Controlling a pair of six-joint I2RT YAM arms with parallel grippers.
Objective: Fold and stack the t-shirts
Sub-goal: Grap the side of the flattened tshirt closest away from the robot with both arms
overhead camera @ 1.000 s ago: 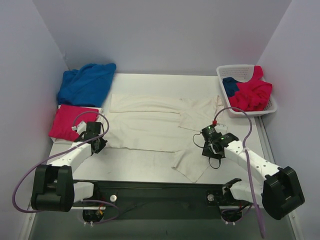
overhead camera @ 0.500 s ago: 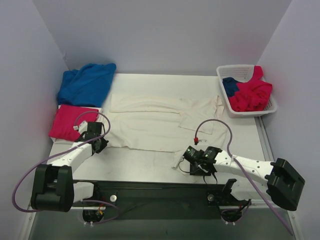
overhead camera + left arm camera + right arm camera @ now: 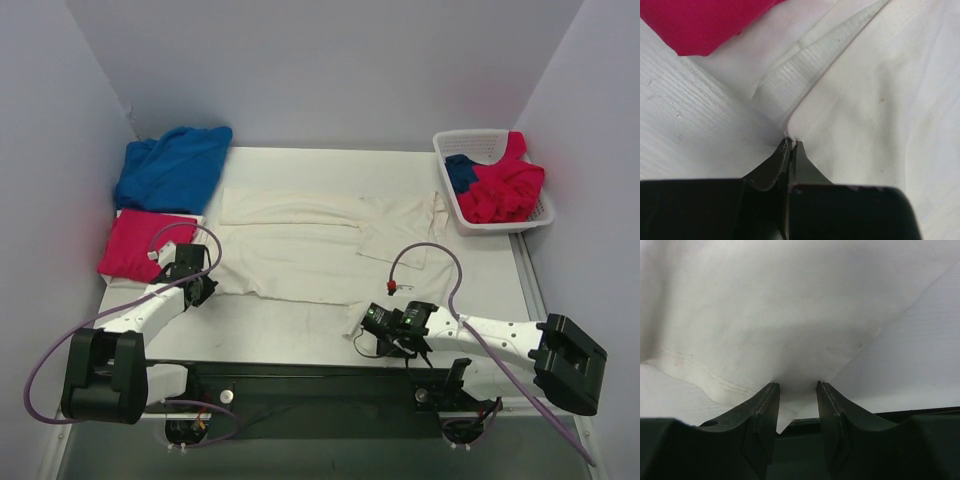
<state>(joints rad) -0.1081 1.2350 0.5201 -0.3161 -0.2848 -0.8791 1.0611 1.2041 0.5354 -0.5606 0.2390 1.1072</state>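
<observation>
A large cream-white t-shirt (image 3: 300,250) lies spread across the middle of the table. My left gripper (image 3: 200,290) is shut, its tips (image 3: 791,142) pinching the shirt's left edge (image 3: 880,100) beside a ribbed band. My right gripper (image 3: 362,325) is low at the shirt's near corner. Its jaws (image 3: 797,385) stand apart with a point of cream cloth (image 3: 790,315) between them, by the table's near edge. A crimson-pink t-shirt (image 3: 140,245) lies folded at the left, showing in the left wrist view (image 3: 705,20). A royal blue t-shirt (image 3: 170,165) is bunched behind it.
A white lattice basket (image 3: 480,140) at the back right holds a crimson-pink garment (image 3: 505,185) and a blue one (image 3: 460,172). Walls close in on the left, the back and the right. The dark base rail (image 3: 320,385) runs along the near edge.
My right arm has swung left and toward the near edge, from the shirt's right side to its near corner. The left arm has not moved.
</observation>
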